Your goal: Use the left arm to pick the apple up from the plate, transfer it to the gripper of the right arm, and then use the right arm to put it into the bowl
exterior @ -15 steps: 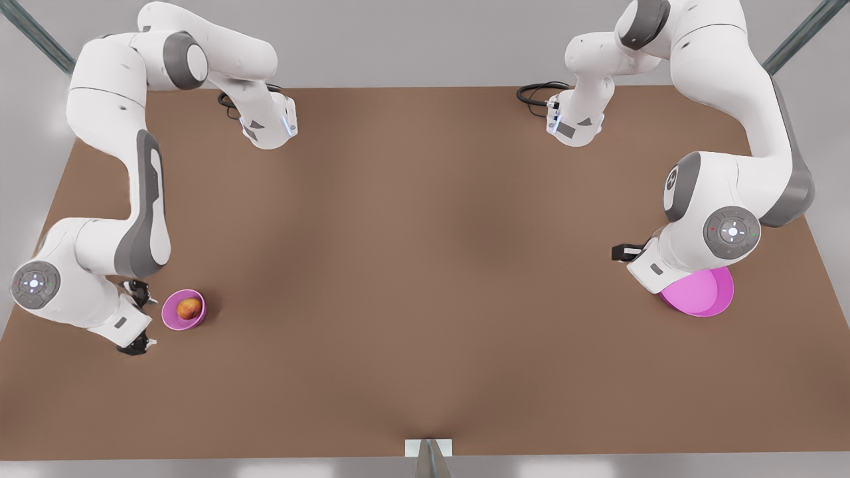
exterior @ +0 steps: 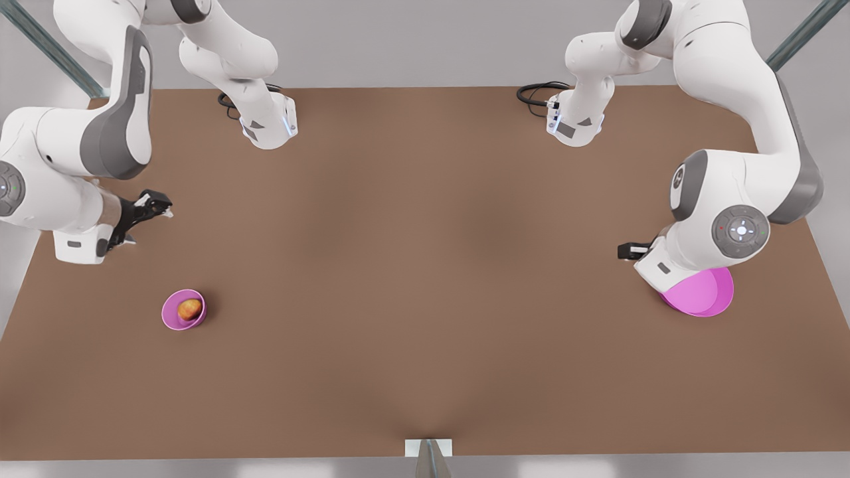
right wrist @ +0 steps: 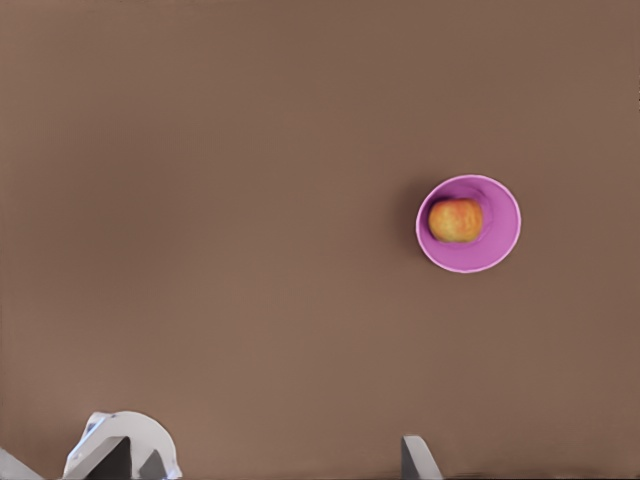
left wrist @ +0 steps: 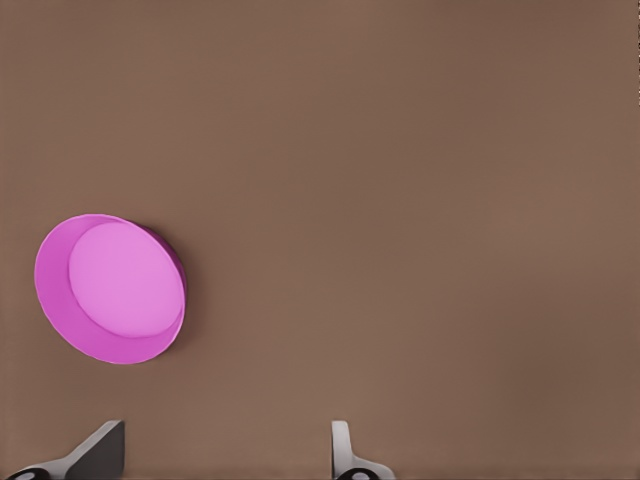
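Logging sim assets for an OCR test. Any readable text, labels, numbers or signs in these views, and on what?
No readable words or numbers.
Left arm's joint disc: lit white marks and coloured dots, no letters.
Grey band above it: a small mark, too small to read.
Arm base: dark triangle, no text.
Bowl, apple, plate: plain.
Left gripper above the plate, right gripper up-table of the bowl: no labels.
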Robot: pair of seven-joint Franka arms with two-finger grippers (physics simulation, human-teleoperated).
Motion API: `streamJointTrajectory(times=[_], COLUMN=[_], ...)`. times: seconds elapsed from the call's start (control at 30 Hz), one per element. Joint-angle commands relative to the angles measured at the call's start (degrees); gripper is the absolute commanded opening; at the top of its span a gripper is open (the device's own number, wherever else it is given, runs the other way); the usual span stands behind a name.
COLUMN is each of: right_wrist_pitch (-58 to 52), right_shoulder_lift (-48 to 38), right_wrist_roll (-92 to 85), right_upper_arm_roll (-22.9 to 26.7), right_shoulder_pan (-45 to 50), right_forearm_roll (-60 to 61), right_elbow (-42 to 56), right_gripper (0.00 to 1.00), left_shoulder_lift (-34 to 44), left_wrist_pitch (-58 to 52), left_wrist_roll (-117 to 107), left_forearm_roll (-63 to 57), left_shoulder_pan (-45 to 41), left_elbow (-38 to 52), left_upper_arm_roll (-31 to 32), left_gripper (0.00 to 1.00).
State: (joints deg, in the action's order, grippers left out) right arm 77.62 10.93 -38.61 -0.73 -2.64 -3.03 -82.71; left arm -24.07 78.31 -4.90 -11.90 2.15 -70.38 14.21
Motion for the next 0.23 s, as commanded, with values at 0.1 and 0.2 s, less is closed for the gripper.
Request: streamJointTrajectory(times=[0.1,0.2], right_wrist_pitch=[-1.2,-0.8], right_shoulder_lift=[-0.2,-0.3], right_wrist_roll=[48.4,48.3], right_upper_arm_roll=[0.6,0.6], right_shoulder_pan=[0.3,0.3], right_forearm_roll=[0.9,1.2], right_elbow=[-0.3,-0.3], right_gripper=[1.00,1.00], left_shoulder_lift=[0.1,0.1], left_wrist_pitch=[-1.0,-3.1], left_wrist_roll=[0.3,0.2], left_forearm_roll=[0.2,0.7], left_shoulder_pan=[0.0,-0.2], left_elbow=[0.1,0.1], left_upper_arm_roll=[0.0,0.1], left_gripper=[1.00,1.00])
